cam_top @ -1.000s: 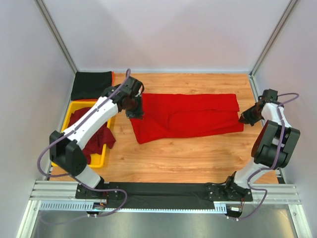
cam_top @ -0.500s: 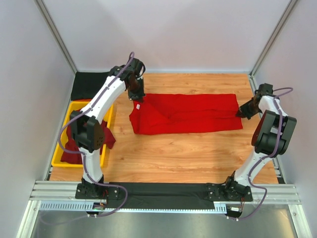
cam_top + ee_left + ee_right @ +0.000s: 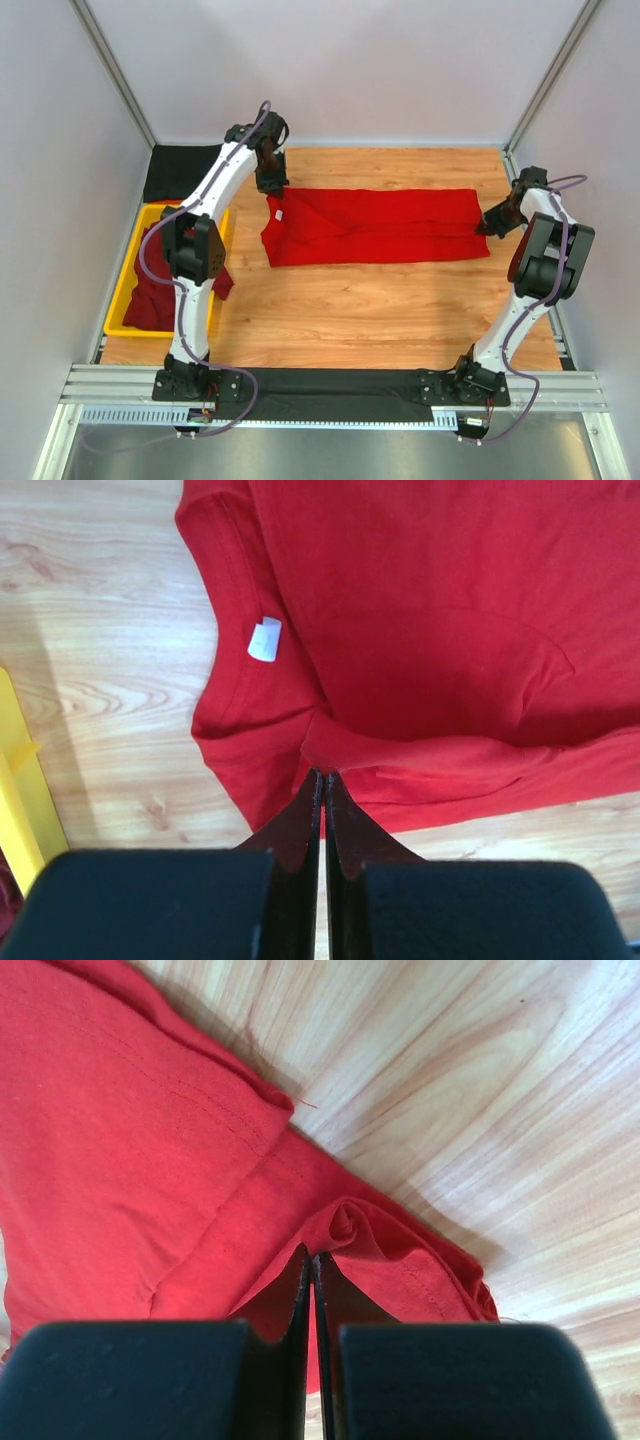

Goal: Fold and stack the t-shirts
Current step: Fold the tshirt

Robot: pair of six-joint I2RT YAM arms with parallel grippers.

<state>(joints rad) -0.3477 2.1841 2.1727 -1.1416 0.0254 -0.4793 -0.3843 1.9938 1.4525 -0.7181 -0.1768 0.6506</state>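
Stretched straighter than a second ago, the red t-shirt lies as a flat band between both grippers. The left gripper is clamped on a pinch of collar-end cloth, with the white neck label just ahead of its tips, and the right gripper is clenched on a bunched fold at the hem end. To fold well, I judge both should lift together, keep the cloth taut and stay clear of the yellow tray off to the left gripper's left.

A bright red cloth t-shirt lies far, mid-table; left, a yellow plastic tray holds dark maroon cloth t-shirts. A black cloth t-shirt lies behind the tray.
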